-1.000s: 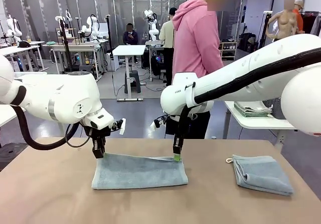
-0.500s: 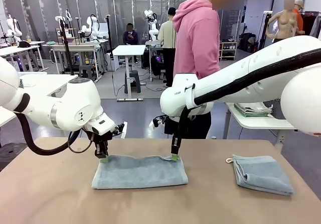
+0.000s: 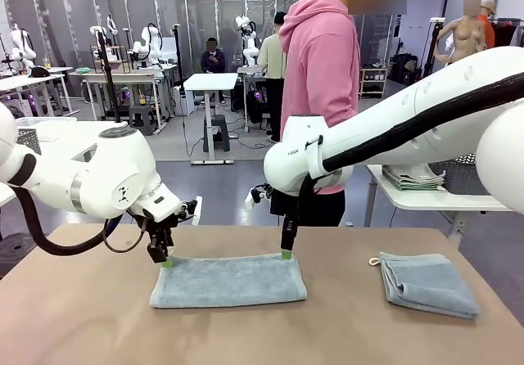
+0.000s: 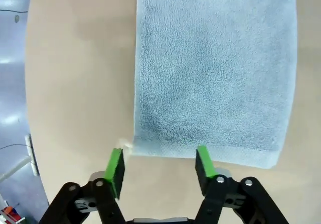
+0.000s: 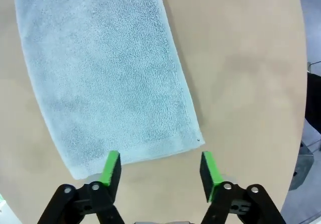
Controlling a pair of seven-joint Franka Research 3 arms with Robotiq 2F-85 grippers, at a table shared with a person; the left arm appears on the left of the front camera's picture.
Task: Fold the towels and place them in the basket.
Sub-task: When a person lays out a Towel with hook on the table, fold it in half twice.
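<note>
A pale grey-blue towel lies folded in a long strip on the table's middle. Just above its far left corner hangs my left gripper, open and empty. Over its far right corner my right gripper is open too. In the left wrist view the towel lies flat beyond the open gripper; in the right wrist view the towel lies beyond the open gripper. A second towel, folded smaller with a white loop, rests at the right. The basket is partly in view on the side table at the right.
A person in a pink hoodie stands at the table's far edge behind the right arm. A side table at the right holds a stack of folded cloths. The tan tabletop lies bare around the towels.
Both grippers have opened and let go of the towel's far edge, which has dropped flat onto the strip. The right one has lifted slightly off the cloth.
</note>
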